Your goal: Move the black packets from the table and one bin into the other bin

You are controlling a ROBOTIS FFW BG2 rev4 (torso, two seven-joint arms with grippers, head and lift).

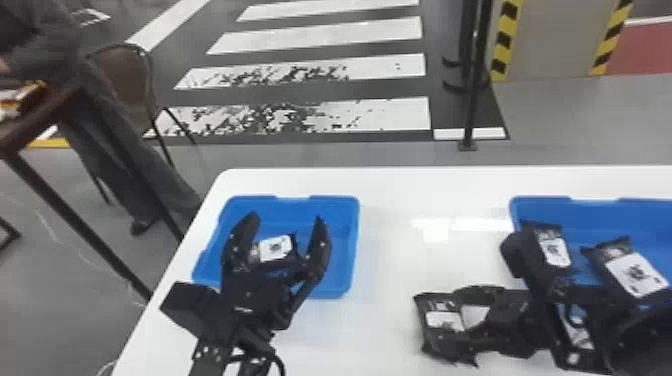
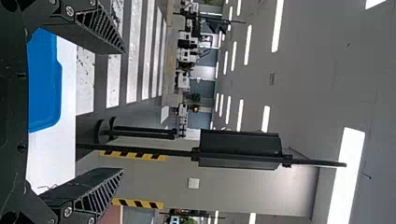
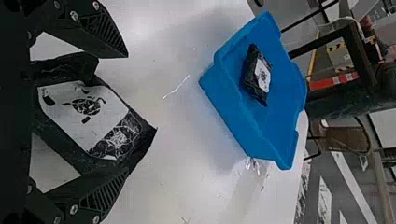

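Could lose skewed packet (image 3: 86,109), at head view's nine o'clock from open right gripper (image 3: 127,113), through off-centre pinch; likewise open at left gripper (image 1: 287,217).

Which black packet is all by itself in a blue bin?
The packet in the left-hand bin, with its white label facing up. Two packets show at the right-hand bin, and another packet lies on the table.

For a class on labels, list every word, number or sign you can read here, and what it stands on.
Readable words or numbers: none.
White labels on the black packets: dark marks, too small to read.
Yellow-black wall stripes, white floor stripes: no wording.
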